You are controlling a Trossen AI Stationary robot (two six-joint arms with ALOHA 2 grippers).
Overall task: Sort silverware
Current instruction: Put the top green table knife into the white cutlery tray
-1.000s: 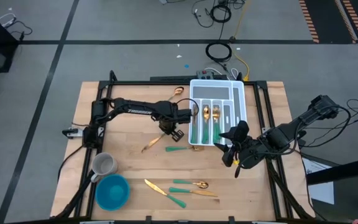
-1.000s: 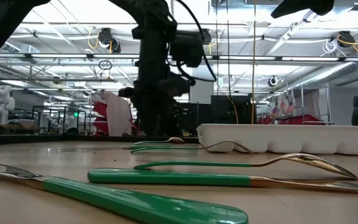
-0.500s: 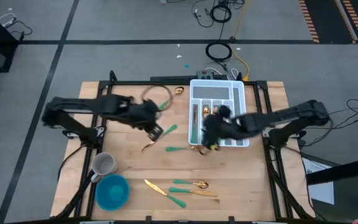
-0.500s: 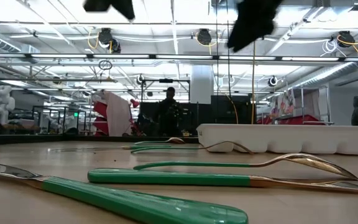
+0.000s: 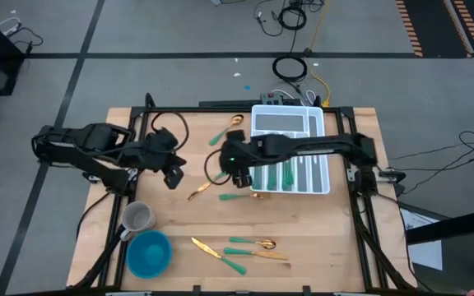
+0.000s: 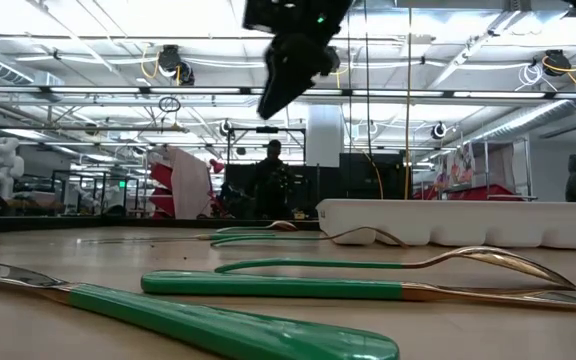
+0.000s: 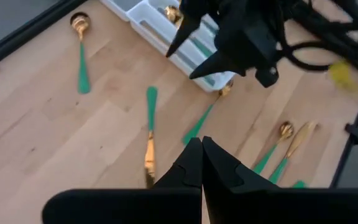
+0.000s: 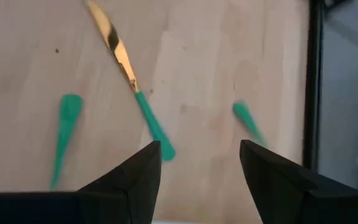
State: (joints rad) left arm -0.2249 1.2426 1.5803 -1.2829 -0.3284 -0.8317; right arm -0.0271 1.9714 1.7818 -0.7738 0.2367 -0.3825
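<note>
**Both tools empty over desk centre**

Right tool (image 5: 235,167) hovered mid-frame in the high view, jaws wide, holding nothing, above a knife (image 5: 202,189) and loose silverware (image 5: 241,249) lower centre. Left tool (image 5: 174,173) sat centre-left, fingers pressed together, empty. More pieces lay in the white tray (image 5: 320,150) upper centre-right; one spoon (image 5: 225,131) lay left of it.

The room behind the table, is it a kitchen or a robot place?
Most likely a robot lab or workshop, not a kitchen. The low view shows a big hall with ceiling light strips and a white robot figure far off. From above, loose cables lie on a grey floor with tape lines.
</note>
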